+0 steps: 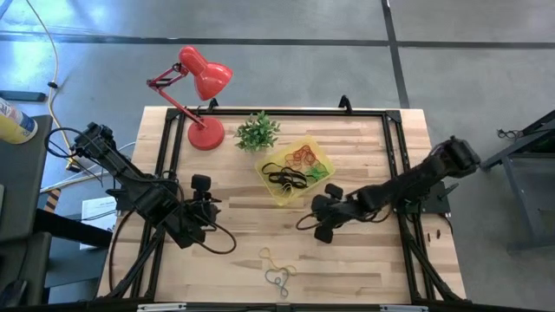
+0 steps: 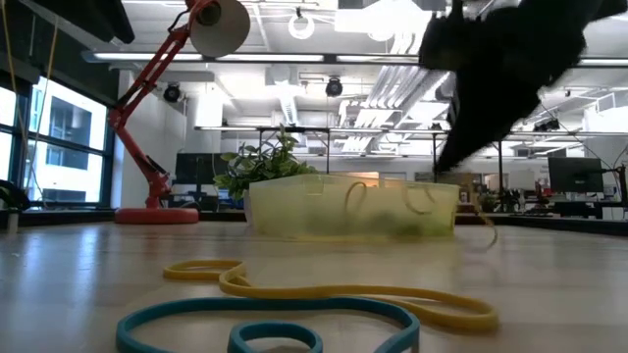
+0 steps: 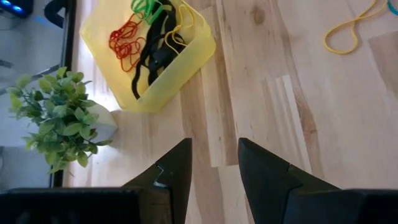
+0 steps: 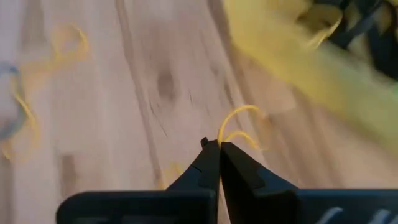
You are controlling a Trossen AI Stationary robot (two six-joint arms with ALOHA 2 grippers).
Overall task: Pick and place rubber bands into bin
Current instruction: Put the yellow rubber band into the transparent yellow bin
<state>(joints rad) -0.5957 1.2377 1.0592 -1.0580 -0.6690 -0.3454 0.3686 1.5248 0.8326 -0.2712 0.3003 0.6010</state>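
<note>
table point(image 1: 364, 260): pale smooth wood | bin point(image 1: 276, 192): translucent yellow plastic | lamp point(image 1: 201, 78): glossy red

arms: two, dark, jointed | cables: black, looping beside each arm | jaws: black, tapered, angular

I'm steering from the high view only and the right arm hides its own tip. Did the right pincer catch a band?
Observer: Yes. The right pincer is shut on a yellow rubber band, whose loop sticks out past the tips.
Operator: Is it at the bin yet?
Observer: Close. The low view shows the band dangling beside the bin, outside its wall.
Operator: What's left on the table?
Observer: The low view shows a yellow band and a blue band lying touching each other.
Operator: Left pincer?
Observer: The left pincer is open and empty above bare wood.
</note>
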